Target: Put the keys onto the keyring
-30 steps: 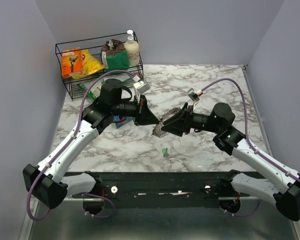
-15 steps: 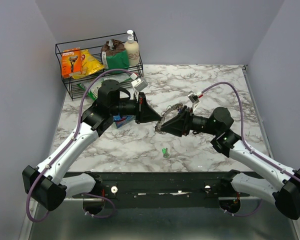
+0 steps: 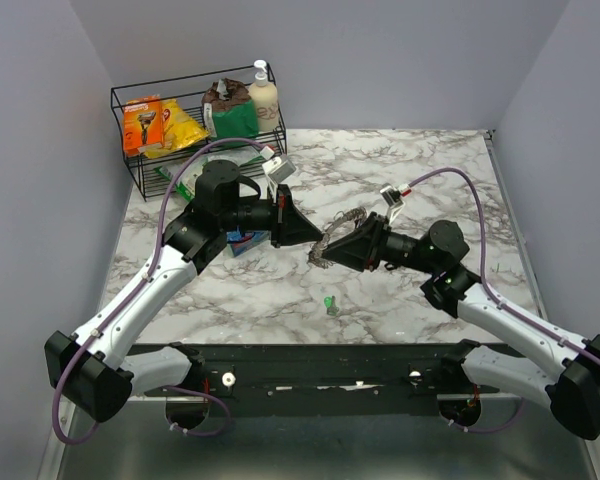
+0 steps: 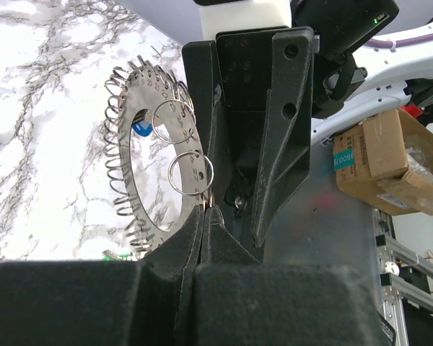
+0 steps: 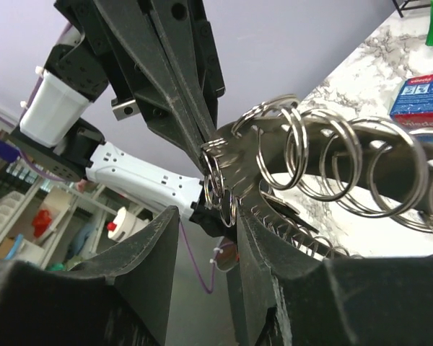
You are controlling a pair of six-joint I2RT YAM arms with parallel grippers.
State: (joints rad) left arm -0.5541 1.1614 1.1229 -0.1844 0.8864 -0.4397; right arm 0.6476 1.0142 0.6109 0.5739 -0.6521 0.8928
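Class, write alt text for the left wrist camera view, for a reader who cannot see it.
The left pincer, shut, pinches the rim of a flat silver metal disc edged with small wire split rings, held upright over a white marble tabletop. The black right pincer faces it from beside the disc, jaws apart.

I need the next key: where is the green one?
Top view: the green key lies on the table, about centre, a little nearer the front edge than the raised ring.

Shiny silver metal keyring (image 4: 182, 148); matt black plastic left gripper (image 4: 206, 209); glossy marble-look table (image 3: 430, 160).
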